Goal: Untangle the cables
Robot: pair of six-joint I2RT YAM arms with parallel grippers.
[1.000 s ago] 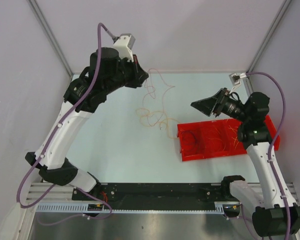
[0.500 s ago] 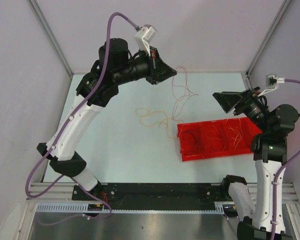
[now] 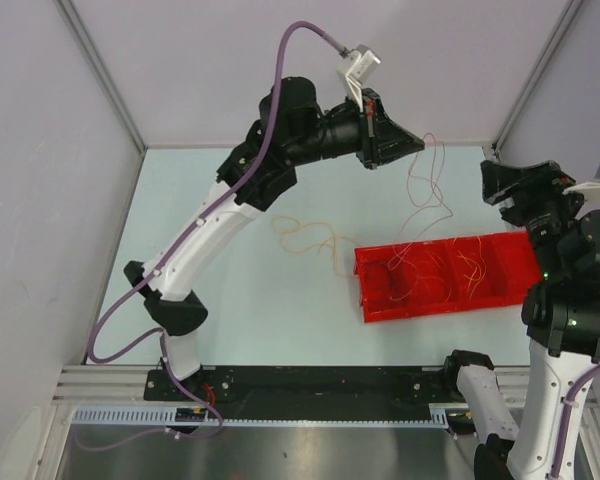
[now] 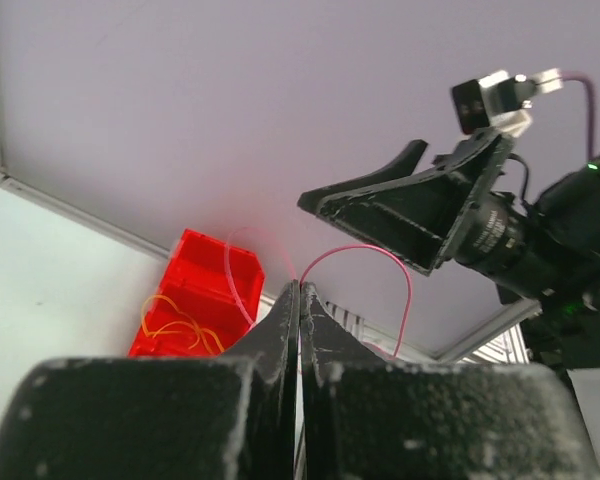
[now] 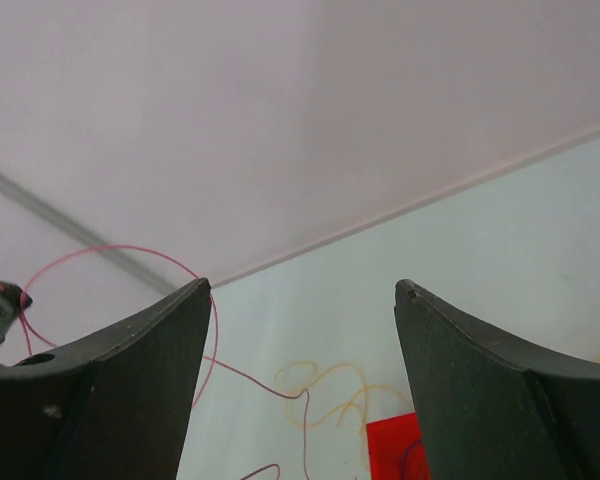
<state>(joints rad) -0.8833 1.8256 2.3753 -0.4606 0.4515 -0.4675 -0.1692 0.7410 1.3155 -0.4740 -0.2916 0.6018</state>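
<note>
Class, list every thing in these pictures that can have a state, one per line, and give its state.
left gripper: shut on the red cable, raised above the table.
right gripper: open, holding nothing.
red cable: pinched at its top, hanging loose toward the red bin.
yellow cable: lying loose on the table, untouched.
red bin: upright on the table.
cables in the bin: lying loose inside.

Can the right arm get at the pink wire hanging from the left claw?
Probably yes: the right claw stands open near the pink wire, which hangs free from the shut left claw, with nothing visible between them.
</note>
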